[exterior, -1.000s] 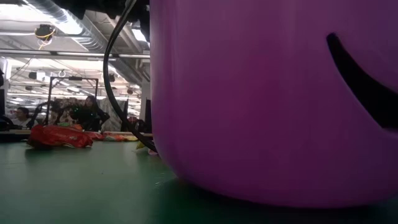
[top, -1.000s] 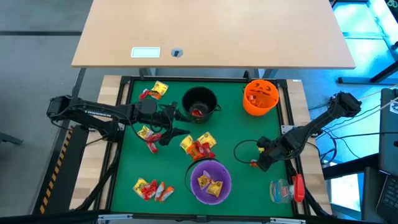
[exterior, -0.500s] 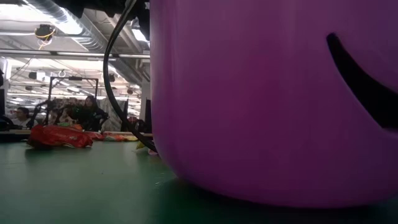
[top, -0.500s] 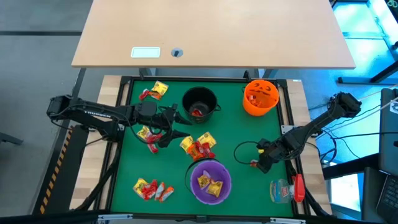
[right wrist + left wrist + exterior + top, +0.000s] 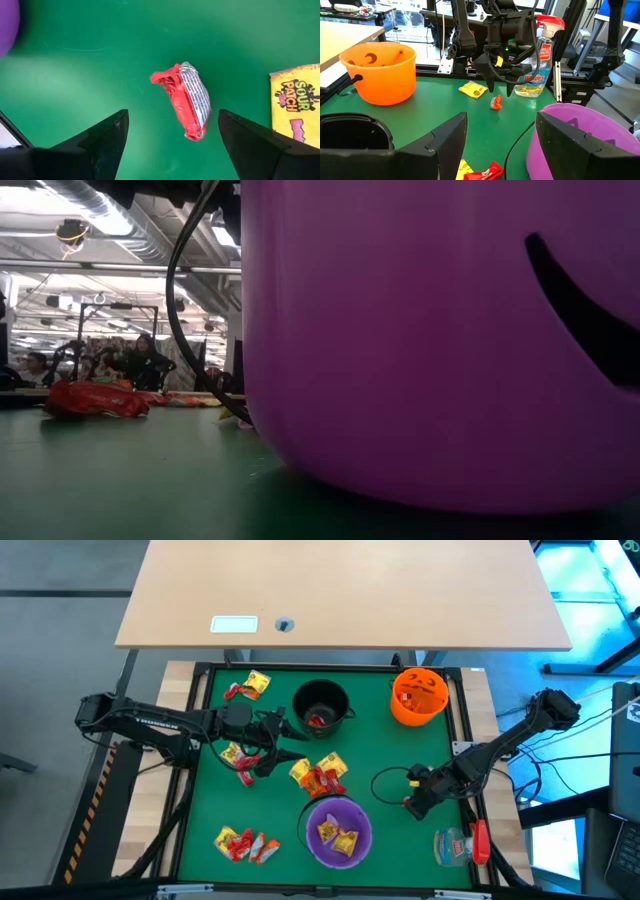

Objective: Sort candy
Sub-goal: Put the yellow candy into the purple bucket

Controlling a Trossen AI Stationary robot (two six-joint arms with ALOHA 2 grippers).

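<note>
Shiny yellow, red and orange wrapped candy (image 5: pixel 318 776) lies scattered in small clusters on the green mat; one crumpled red piece (image 5: pixel 186 107) lies alone beside a yellow packet (image 5: pixel 296 103).

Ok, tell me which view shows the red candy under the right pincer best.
The right wrist view: the red candy lies bare on the green mat between the open right pincer fingers, with its silver side showing. The left wrist view shows it small and far off. The high view barely shows it, and the low view not at all.
</note>
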